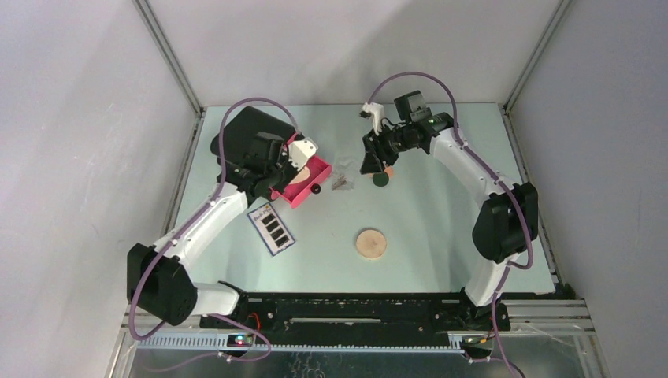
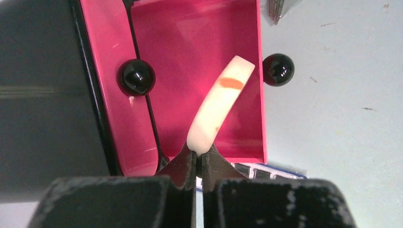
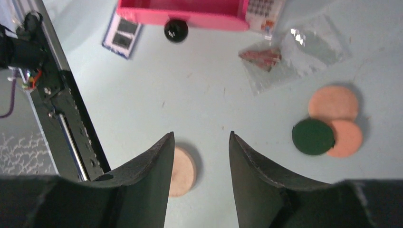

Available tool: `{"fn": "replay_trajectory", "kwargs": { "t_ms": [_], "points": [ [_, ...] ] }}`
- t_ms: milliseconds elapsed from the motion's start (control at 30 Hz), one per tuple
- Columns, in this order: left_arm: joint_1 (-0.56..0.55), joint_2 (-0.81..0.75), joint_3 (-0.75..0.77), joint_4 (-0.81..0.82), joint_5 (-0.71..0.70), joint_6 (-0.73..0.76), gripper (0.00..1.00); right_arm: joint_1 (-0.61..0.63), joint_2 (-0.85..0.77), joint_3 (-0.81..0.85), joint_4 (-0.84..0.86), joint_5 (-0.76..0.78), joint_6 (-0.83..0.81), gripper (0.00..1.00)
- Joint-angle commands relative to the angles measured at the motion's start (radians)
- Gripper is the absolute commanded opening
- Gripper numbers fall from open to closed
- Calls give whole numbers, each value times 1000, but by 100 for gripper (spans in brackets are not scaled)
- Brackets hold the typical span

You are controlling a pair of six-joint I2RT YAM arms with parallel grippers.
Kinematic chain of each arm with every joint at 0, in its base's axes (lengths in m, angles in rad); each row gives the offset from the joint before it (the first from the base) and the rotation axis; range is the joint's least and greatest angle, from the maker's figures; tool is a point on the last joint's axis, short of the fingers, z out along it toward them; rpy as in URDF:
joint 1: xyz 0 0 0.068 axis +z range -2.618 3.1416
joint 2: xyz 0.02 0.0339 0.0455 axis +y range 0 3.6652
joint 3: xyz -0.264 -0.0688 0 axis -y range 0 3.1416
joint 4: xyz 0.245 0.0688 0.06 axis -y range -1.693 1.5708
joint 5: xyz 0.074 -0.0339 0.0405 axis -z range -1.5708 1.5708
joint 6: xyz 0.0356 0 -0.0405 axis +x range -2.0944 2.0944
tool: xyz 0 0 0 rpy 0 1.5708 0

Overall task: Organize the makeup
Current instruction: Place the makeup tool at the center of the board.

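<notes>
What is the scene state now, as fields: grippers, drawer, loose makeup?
left gripper: shut on cream pad, over pink drawer
right gripper: open, empty, above table
pink drawer: pulled open
loose on table: tan disc, clear packet, palette; dark-green round and two peach rounds clustered

The left gripper (image 1: 293, 167) reaches over a pink drawer (image 1: 321, 172) pulled out of the black box (image 1: 248, 126) at the table's (image 1: 441, 236) back left. Its jaws are hidden from above, but they are shut on a cream pad. The drawer's black knob (image 1: 315, 190) faces the table's middle. The palette (image 1: 272, 228) lies just in front of the drawer, and a clear packet (image 1: 343, 180) lies right of the knob. The right gripper (image 1: 368, 165) hangs just beside a green round (image 1: 381, 179), which touches a peach round (image 1: 388, 170). A tan disc (image 1: 371, 243) lies alone, nearer the bases.
</notes>
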Motion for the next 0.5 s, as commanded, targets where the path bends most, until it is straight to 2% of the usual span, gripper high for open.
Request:
{"fn": "replay_trajectory", "kwargs": {
  "t_ms": [0,167,467],
  "points": [
    [-14,-46,-37,77,-61,35,0,-35,-6,52,-201,39,-184,55],
    [-19,-21,-39,96,-96,33,0,-95,9,45,-262,96,-239,54],
    [-21,68,76,14,44,-50,0,-96,-9,0,-244,143,-241,54]
  ]
}}
